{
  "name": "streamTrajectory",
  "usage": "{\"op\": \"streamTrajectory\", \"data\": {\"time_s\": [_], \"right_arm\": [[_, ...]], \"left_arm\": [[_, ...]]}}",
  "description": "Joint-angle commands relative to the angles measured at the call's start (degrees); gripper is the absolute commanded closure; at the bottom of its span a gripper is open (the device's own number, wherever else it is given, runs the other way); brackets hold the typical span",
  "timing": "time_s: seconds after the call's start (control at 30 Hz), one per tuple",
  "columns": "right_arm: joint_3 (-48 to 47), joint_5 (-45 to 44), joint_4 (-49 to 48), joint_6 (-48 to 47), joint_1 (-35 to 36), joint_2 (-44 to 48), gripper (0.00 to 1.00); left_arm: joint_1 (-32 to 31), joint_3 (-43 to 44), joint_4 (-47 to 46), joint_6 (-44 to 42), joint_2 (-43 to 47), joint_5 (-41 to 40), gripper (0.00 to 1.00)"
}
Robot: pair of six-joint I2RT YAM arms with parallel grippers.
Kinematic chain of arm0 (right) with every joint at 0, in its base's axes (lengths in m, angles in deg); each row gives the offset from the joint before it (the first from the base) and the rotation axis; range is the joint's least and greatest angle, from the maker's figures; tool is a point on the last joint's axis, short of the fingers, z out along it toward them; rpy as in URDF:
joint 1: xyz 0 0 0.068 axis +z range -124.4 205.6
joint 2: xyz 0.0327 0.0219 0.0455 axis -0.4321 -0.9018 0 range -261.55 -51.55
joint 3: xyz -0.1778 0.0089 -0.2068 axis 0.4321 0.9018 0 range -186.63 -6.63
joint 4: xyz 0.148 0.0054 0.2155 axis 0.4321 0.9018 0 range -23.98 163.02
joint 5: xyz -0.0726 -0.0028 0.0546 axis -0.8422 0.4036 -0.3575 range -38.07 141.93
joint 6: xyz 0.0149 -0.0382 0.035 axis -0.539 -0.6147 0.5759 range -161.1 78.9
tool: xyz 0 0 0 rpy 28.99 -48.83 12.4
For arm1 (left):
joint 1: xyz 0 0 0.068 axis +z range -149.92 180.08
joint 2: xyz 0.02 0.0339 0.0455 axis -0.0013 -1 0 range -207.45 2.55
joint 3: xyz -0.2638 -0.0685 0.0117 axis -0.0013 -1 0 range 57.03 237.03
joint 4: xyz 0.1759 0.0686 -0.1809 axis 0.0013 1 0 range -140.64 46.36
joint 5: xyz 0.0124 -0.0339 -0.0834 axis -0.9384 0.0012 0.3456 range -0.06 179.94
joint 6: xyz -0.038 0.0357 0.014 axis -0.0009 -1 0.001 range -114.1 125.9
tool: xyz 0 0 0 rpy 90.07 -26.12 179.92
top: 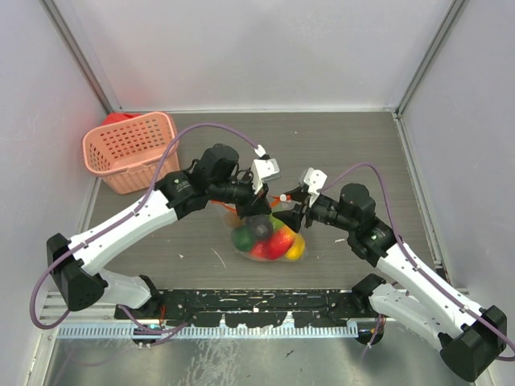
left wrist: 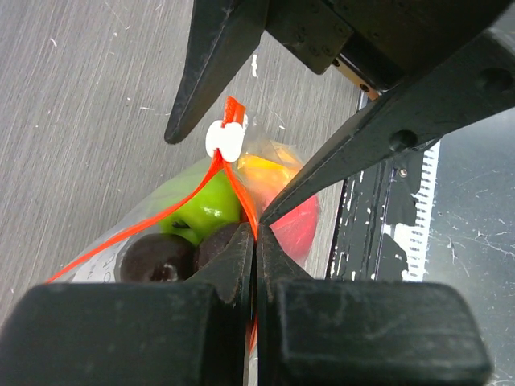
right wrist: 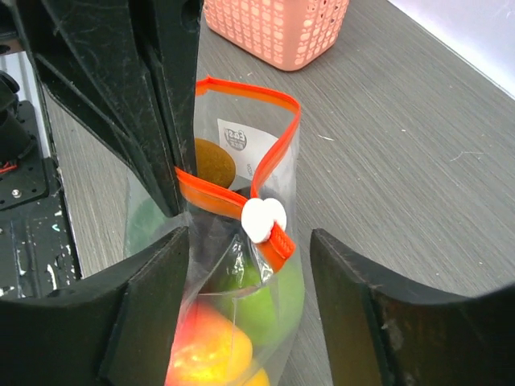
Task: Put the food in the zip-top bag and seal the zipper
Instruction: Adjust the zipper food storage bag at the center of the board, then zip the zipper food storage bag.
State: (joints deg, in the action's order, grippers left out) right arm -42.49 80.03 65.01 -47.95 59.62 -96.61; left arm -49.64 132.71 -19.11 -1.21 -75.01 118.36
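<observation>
The clear zip-top bag (top: 267, 241) stands mid-table with the food inside: green (left wrist: 205, 205), red (left wrist: 299, 225), yellow (top: 296, 248) and dark brown (left wrist: 157, 257) pieces. My left gripper (left wrist: 256, 235) is shut on the orange zipper (left wrist: 240, 193) at the bag's top. The white slider (right wrist: 264, 219) sits at the zipper's right end. Beyond it the two strips (right wrist: 241, 87) part into an open loop. My right gripper (right wrist: 251, 261) is open, its fingers (right wrist: 153, 297) on either side of the slider end of the bag.
A pink lattice basket (top: 133, 149) stands at the back left of the table. Both arms meet over the bag at the centre (top: 273, 205). A black rail (top: 257, 305) runs along the near edge.
</observation>
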Motion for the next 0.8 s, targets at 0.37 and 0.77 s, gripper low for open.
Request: {"op": "streamTrajectory", "data": {"time_s": [0.37,0.77], "right_arm": [[-0.1,4.8,-4.2,0.3,-0.2,0.3,0.98],[-0.9,8.2,-1.4,-4.6,-0.2,0.7,0.99]], "left_arm": [[-0.8,-1.2,-2.3,-2.0,4.4,-2.2,0.92],[-0.8,-0.9,-4.3,-2.9,8.8,-3.5,0.28]]}}
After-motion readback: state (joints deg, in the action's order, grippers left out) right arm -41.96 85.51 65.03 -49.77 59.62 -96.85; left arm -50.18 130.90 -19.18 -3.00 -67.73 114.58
